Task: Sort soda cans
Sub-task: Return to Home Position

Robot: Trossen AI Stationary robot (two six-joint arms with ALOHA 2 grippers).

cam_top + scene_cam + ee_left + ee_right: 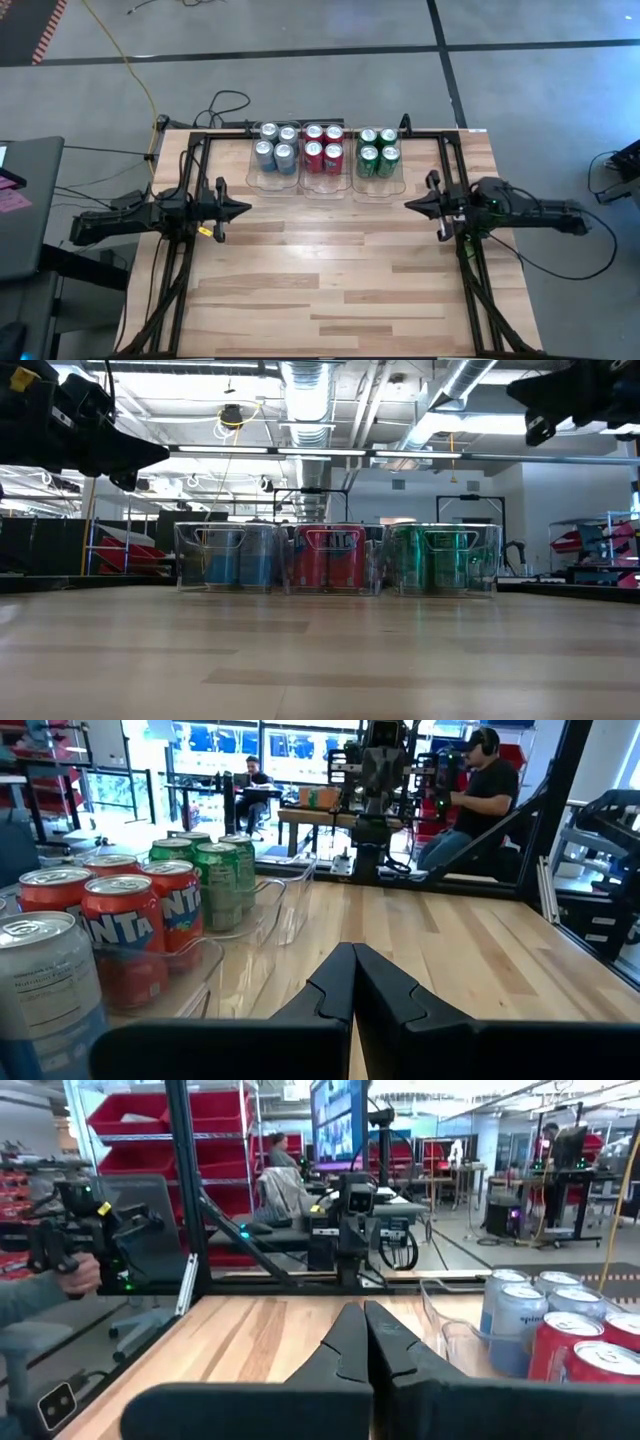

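Three clear bins stand side by side at the table's far edge. The left bin holds the silver-blue cans (275, 146), the middle one the red cans (322, 146), the right one the green cans (378, 151); all stand upright on their bases. In the low view the blue (240, 558), red (336, 558) and green (440, 558) groups show behind the bin walls. My left gripper (246, 209) hovers shut above the table's left side, pointing right. My right gripper (409, 204) hovers shut above the right side, pointing left. Neither touches a can.
Black frame rails (180, 260) run along the table's left and right sides. The bare wooden tabletop (320, 270) spreads between the arms and toward the near edge. People sit and stand in the room beyond the table (480, 780).
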